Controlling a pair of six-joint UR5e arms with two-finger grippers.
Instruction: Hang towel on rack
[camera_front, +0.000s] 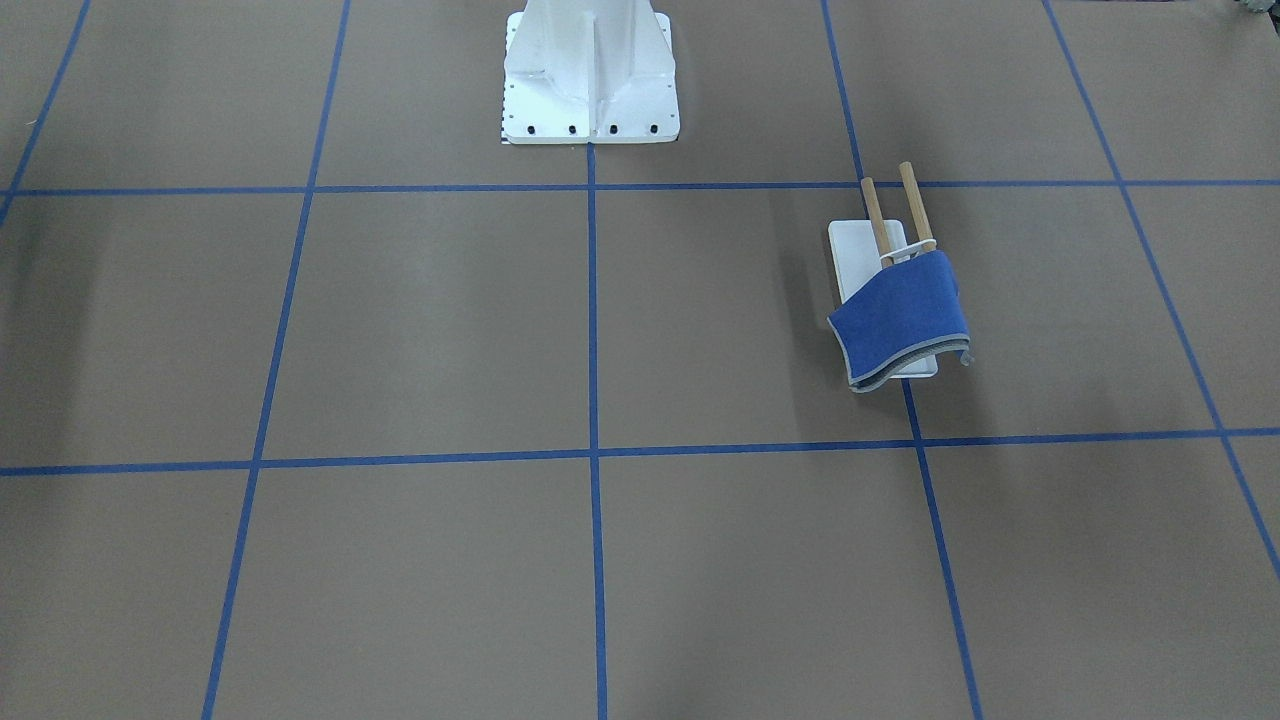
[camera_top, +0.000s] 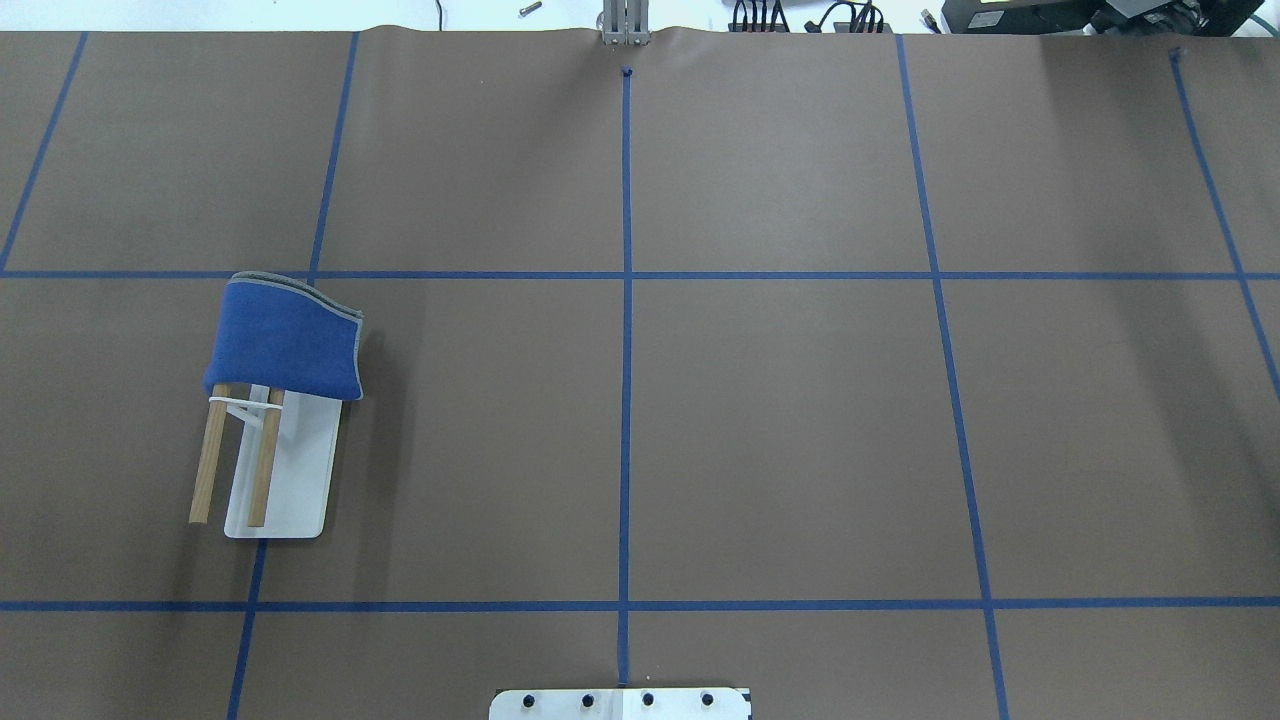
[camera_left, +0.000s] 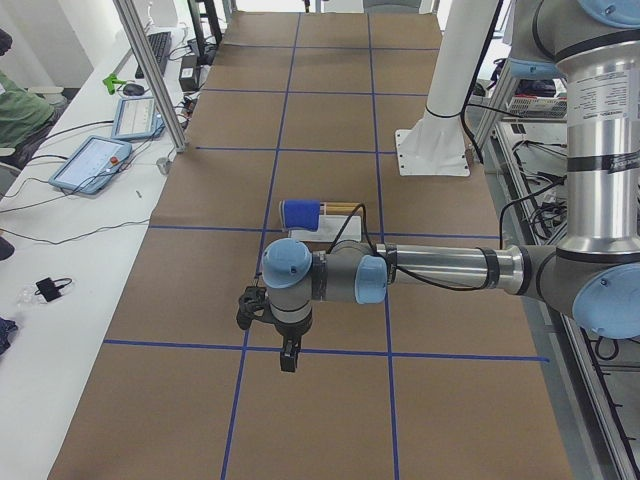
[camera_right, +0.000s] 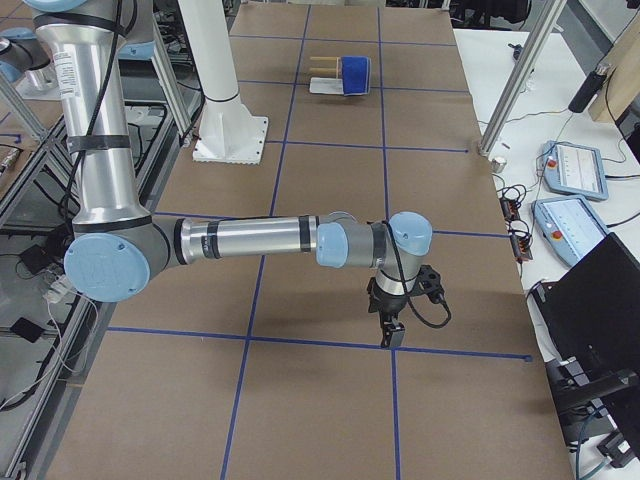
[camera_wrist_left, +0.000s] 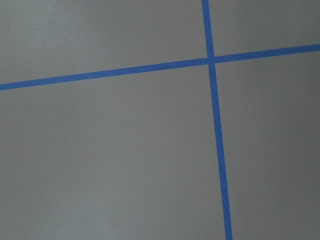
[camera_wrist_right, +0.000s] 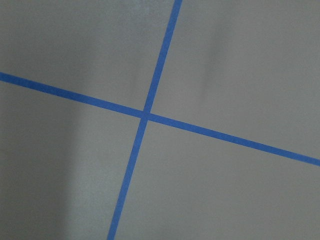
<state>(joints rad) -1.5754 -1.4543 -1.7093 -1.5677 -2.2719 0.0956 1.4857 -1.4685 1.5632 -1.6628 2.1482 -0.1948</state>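
The towel (camera_top: 285, 340) hung folded over both sticks (camera_top: 210, 465) of the rack (camera_top: 300, 480), at the end far from the robot. Its grey edges hung down by the white base. The rack stood on the table (camera_top: 780, 420), on the robot's left side.

The left gripper (camera_left: 288, 358) pointed down over the table, well apart from the rack. The right gripper (camera_right: 392, 335) pointed down too, far off on the other side. Both were seen only from the side, so it could not be told if their fingers were open or closed.
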